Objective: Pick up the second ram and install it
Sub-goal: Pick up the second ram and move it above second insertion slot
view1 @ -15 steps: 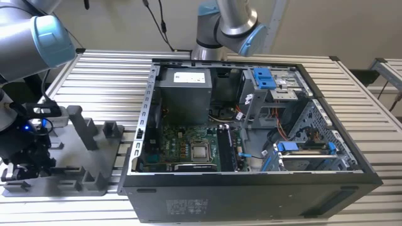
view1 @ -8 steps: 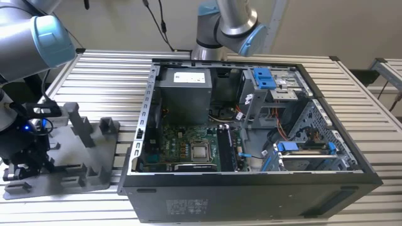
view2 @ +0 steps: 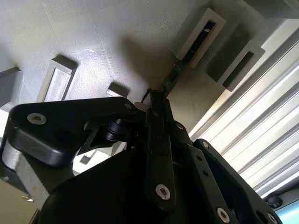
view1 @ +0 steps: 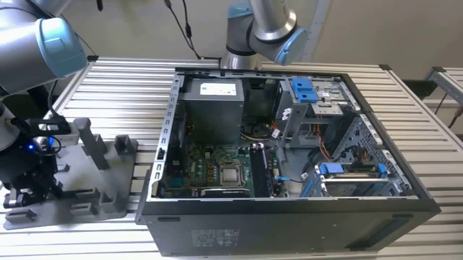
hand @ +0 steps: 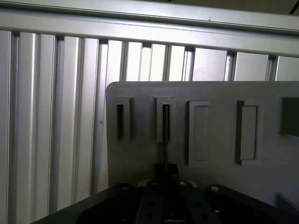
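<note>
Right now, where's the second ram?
In both wrist views the ram stands edge-on in a slot of the grey holder, pinched by the gripper.

— Where's the rack [view1: 108,184]?
— On the slatted table [view1: 405,86], at the exterior view's left of the open case [view1: 289,227].
— And the second ram [hand: 165,140]?
— In a rack slot, its other end in the gripper [hand: 166,168].

Exterior view: bright, even daylight; soft shadows inside computer case [view1: 289,201]; sheen on slatted worktop [view1: 130,76]. Both wrist views dimmer: gripper [view2: 156,99] near-black silhouette, soft shadow on grey holder [view2: 93,37]; second ram [hand: 165,135] shows coppery glint.
</note>
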Robot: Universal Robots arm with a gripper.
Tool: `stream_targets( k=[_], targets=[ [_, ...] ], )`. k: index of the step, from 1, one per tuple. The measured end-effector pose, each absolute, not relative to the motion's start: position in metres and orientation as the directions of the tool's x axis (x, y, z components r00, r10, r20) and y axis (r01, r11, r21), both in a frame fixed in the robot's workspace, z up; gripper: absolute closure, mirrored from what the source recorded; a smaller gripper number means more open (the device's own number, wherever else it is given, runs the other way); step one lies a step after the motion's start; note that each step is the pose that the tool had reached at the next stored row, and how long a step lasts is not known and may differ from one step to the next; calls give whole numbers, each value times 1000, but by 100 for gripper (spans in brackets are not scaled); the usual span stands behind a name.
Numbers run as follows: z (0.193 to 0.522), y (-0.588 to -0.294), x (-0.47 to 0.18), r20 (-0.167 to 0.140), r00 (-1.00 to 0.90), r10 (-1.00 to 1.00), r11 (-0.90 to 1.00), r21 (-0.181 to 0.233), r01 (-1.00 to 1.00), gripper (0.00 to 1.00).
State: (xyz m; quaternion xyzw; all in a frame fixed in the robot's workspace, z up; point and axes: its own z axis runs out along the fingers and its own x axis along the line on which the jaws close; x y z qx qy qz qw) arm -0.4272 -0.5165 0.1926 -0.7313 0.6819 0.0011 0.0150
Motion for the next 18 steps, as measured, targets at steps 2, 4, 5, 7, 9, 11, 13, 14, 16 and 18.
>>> stream_targets(
  k=[2, 4, 5, 7, 9, 11, 13, 14, 16, 18],
  targets=[
    [193, -516, -427, -22, 70, -997, -69, -20, -997, 85],
    [193, -516, -427, -22, 70, -997, -69, -20, -997, 85],
    [192, -516, -427, -22, 70, -997, -69, -20, -997, 85],
    [192, -516, -427, -22, 70, -997, -69, -20, -997, 85],
    [192, -516, -427, -22, 70, -997, -69, -20, -997, 85],
    [192, -516, -427, -22, 70, -997, -69, -20, -997, 85],
    [193, -516, -427, -22, 70, -997, -69, -21, -997, 85],
    [193, -516, -427, -23, 70, -997, -69, -21, -997, 85],
    [195, -516, -427, -22, 70, -997, -69, -21, -997, 85],
    [198, -516, -427, -22, 70, -997, -69, -20, -997, 85]
  ],
)
